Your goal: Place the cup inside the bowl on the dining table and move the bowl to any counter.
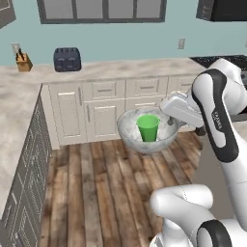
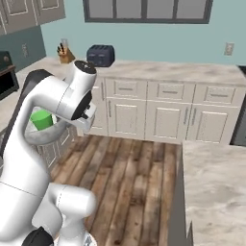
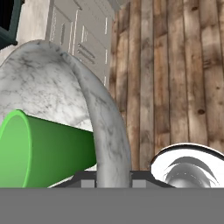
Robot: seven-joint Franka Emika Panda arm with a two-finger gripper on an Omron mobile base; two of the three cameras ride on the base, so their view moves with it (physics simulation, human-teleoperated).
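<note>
Bowl [image 1: 147,134] looks glassy, stiff and likely slippery and breakable, so its thin rim is the sensible hold; it hangs in the air above the wood floor [image 1: 111,183] with the green cup [image 1: 147,127] upright inside. The gripper [image 3: 113,178] is clamped on that rim at the side nearest the arm, with the counter [image 1: 135,70] beyond

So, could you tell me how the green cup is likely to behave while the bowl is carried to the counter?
The green cup stands loose and upright in the bowl, tall and narrow, so it may tip. The bowl looks glassy, so the cup could slide if the tool tilts it.
</note>
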